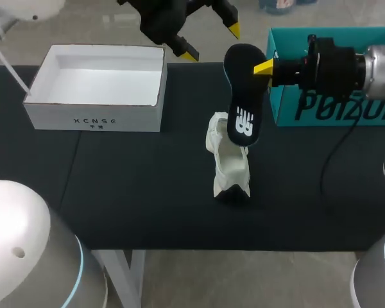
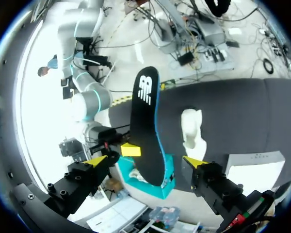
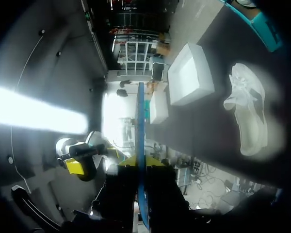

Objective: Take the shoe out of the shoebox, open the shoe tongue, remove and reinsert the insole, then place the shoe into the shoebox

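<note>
table (image 1: 147, 192): dark top, carries everything below.
shoe (image 1: 230, 163): white, on table near mid, out of both boxes, no gripper on it. Opening faces the insole's lower end.
insole (image 1: 244, 96): black, white logo, blue edge. Held up off the table just behind the shoe. Lower end overlaps shoe top in head view; can't tell if touching.
R gripper (image 1: 261, 67): comes in from R side, yellow-tipped fingers clenched on insole's upper part, one on each face (R wrist view shows insole edge-on btwn them).
white box (image 1: 93, 119): open, far L of table, well apart from shoe.
teal shoebox (image 1: 333, 106): far R, behind R arm.
L gripper (image 1: 211, 42): raised over far table edge, fingers spread wide, released, grasping nothing.
</note>
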`<state>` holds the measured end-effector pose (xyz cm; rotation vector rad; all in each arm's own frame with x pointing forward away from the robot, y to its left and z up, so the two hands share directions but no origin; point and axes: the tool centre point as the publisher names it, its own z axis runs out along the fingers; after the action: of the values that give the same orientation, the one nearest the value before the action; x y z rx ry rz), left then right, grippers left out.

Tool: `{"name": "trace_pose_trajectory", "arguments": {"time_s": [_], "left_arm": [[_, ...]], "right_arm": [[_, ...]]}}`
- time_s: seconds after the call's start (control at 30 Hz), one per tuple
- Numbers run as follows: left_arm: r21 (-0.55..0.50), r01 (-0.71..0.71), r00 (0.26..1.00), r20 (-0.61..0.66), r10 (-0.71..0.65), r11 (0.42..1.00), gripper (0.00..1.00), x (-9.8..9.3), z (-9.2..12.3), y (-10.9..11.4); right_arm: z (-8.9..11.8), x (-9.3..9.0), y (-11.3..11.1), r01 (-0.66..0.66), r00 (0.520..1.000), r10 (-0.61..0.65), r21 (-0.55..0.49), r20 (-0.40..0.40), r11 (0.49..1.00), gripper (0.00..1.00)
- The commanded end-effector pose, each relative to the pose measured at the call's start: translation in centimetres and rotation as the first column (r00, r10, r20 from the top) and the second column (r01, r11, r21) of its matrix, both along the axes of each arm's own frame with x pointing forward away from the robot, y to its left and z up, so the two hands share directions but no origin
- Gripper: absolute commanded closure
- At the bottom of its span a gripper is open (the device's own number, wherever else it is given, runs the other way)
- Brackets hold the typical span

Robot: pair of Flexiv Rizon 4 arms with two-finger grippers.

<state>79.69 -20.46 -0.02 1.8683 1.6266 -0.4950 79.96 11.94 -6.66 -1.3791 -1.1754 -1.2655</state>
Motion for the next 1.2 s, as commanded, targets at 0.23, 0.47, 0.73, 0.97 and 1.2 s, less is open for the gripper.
{"name": "trace_pose_trajectory", "arguments": {"time_s": [0.23,0.47,0.73,0.97,1.2], "left_arm": [[-0.476,-0.01,1.0,0.018,0.021,0.879,0.0,-1.4,-1.9,-0.4],[-0.568,-0.102,0.995,-0.046,0.092,0.816,0.0,-1.4,-2.0,-1.8],[-0.569,-0.095,0.996,-0.057,0.076,0.817,0.16,-1.2,-2.2,-2.5],[-0.575,-0.108,0.994,-0.068,0.084,0.811,0.52,-1.0,-2.8,-2.5],[-0.586,-0.115,0.993,-0.071,0.091,0.802,0.53,-0.7,-3.1,-3.7]], "right_arm": [[2.3,-0.2,-0.3,-0.004,1.0,0.002,0.066,0.018,0.998,1.0],[3.6,-0.4,0.0,0.016,1.0,-0.018,0.121,0.016,0.993,1.0],[3.3,-1.1,0.1,0.003,0.999,-0.005,0.059,0.032,0.998,1.0],[3.6,-2.1,0.5,-0.018,0.999,0.016,0.062,0.036,0.998,1.0],[3.5,-3.1,1.2,-0.047,0.999,0.045,0.065,0.022,0.997,1.0]]}}
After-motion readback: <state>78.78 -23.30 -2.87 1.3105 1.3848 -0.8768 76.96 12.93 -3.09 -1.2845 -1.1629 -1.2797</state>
